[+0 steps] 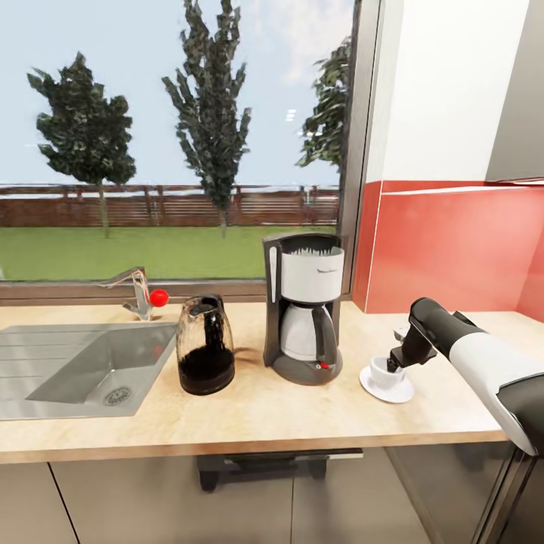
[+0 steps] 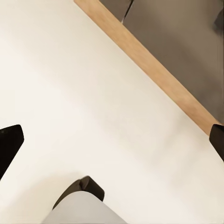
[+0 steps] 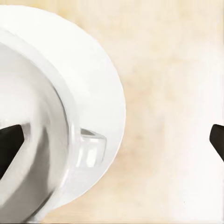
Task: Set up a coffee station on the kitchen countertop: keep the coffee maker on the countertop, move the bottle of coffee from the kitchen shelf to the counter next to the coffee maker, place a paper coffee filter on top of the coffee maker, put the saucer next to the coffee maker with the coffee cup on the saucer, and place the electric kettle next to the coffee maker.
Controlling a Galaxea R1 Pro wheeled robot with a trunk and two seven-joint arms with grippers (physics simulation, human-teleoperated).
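Note:
The grey and white coffee maker (image 1: 302, 310) stands on the wooden countertop (image 1: 249, 415) by the window, with a white crinkled rim showing in its top. Left of it is the dark glass electric kettle (image 1: 205, 346). On its right, the white coffee cup (image 1: 384, 375) sits on the white saucer (image 1: 388, 391). My right gripper (image 1: 394, 362) hangs open just over the cup. In the right wrist view one fingertip (image 3: 10, 140) is over the cup (image 3: 32, 126), the other over bare counter beyond the saucer (image 3: 100, 88). My left gripper (image 2: 114, 140) is open and holds nothing.
A steel sink (image 1: 98, 370) with a faucet (image 1: 136, 291) lies at the counter's left. A red backsplash (image 1: 453, 249) rises behind the right end. The left wrist view looks down on a pale surface with a wooden strip (image 2: 149, 70).

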